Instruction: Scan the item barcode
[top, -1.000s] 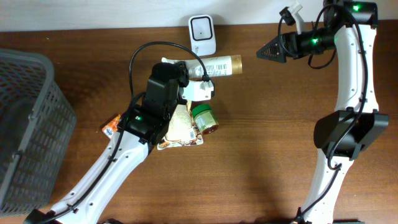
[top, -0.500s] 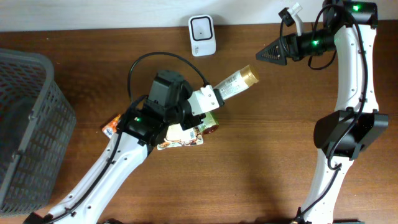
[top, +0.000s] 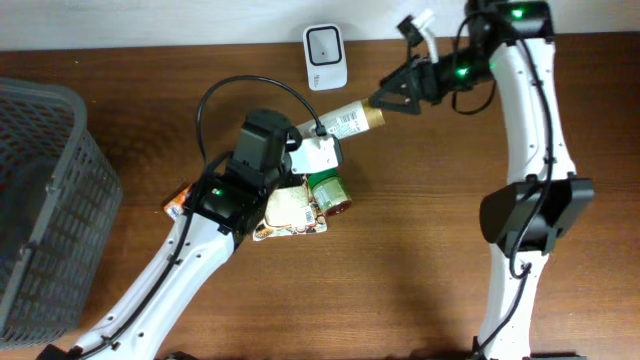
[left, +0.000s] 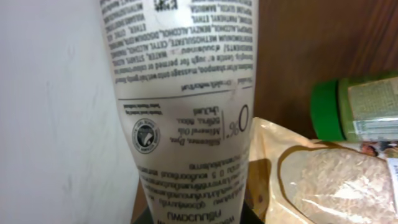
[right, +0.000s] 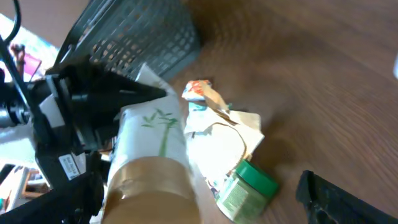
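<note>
A soft white plastic tube (top: 347, 121) with a shiny gold cylindrical cap is held above the table (top: 420, 260), lying nearly level, cap end pointing to the right gripper (top: 385, 98). The left gripper (top: 322, 142) has its jaws closed on the tube's flat tail end. Small grey print and a barcode panel cover the tube's smooth skin, and the side seen from the right wrist bears a green bamboo drawing. The right gripper's jaws stand wide open, one dark finger on each side of the gold cap; whether they touch it cannot be told.

The scanner (top: 325, 55), a white rounded block with a dark-framed pale square window, stands at the table's back edge, near the tube but apart from it.

Under the left gripper a small jar (top: 328, 190) with a green ribbed lid lies on its side, touching a glossy flat pouch (top: 290, 212) whose clear window shows pale, grainy contents. An orange packet (top: 178, 204) pokes out from beneath the left arm. A grey basket (top: 45, 180) of open plastic lattice sits at the far left. The table is dark brown wood with a fine grain.
</note>
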